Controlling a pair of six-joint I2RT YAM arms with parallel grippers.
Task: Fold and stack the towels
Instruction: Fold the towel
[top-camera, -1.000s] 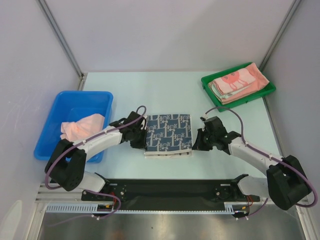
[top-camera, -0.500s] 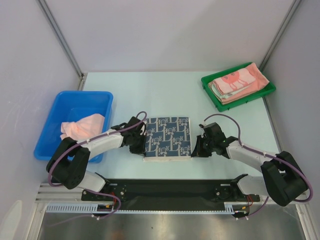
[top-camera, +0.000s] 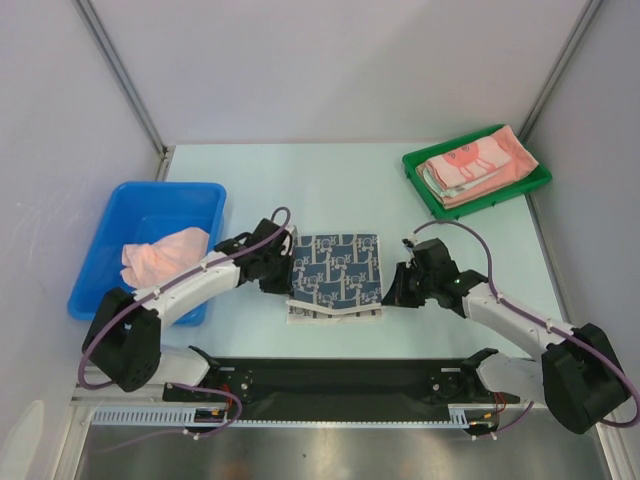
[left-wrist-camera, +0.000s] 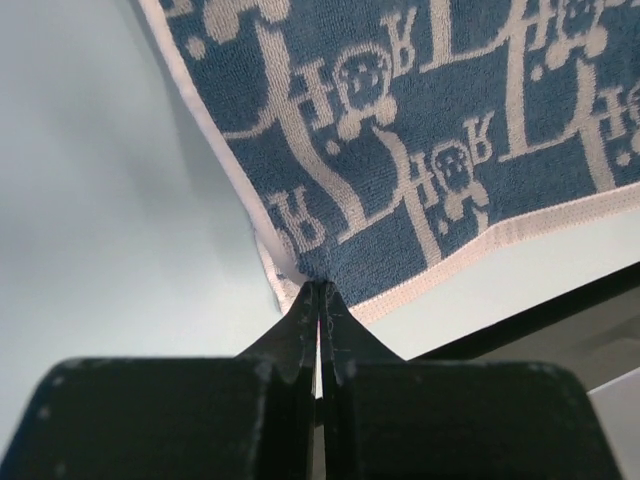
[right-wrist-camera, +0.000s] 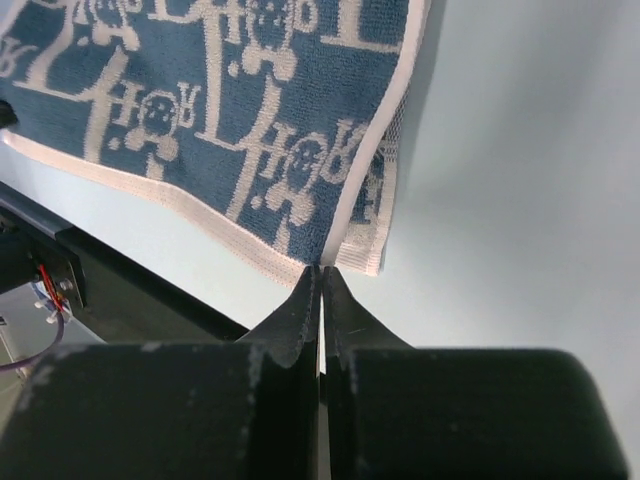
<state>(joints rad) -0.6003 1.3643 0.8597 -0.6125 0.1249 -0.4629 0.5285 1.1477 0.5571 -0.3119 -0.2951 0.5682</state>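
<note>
Blue towel (top-camera: 337, 270) near hem risen; wrist views show fingers (left-wrist-camera: 295, 328) (right-wrist-camera: 300, 312) pinching corners.

Wrist views crop the dark blue towel (left-wrist-camera: 420, 130).

**Towels, Bin and Tray: The Count**

One dark blue patterned towel (top-camera: 337, 270) is on the counter (top-camera: 300, 185). One crumpled salmon-pink towel (top-camera: 160, 255) is in the single blue bin (top-camera: 170, 187). One green tray (top-camera: 416, 183) holds a folded stack (top-camera: 475, 165) of at least two towels; the exact number is unclear.
</note>
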